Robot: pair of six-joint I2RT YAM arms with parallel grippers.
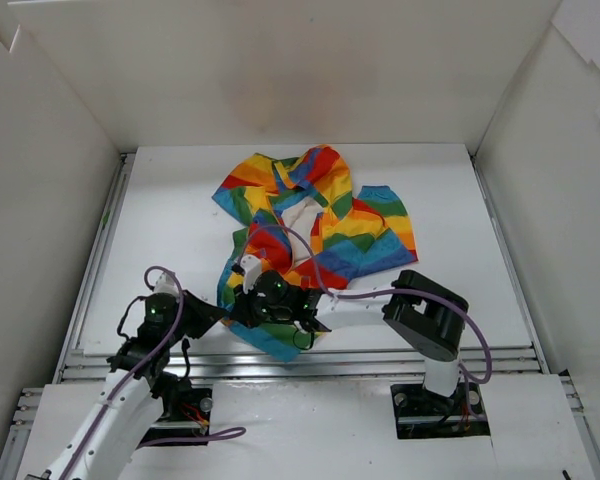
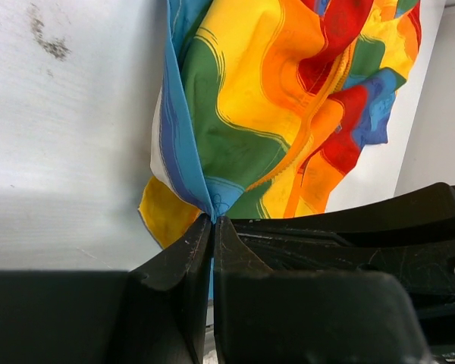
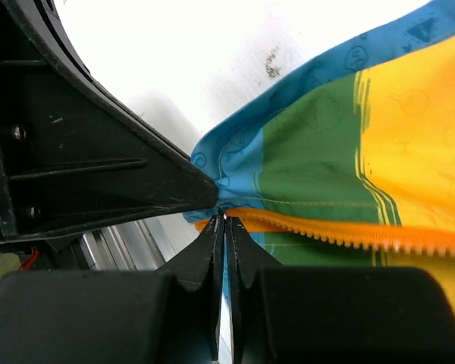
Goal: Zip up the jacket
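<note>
Left pincer, right pincer on jacket

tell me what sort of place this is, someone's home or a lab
Probably a robotics lab work cell, not a home: white panel walls box in a white table, and the left arm and right arm are bolted at its near edge.

a lab test cell: white panel walls enclosing a table.
</note>
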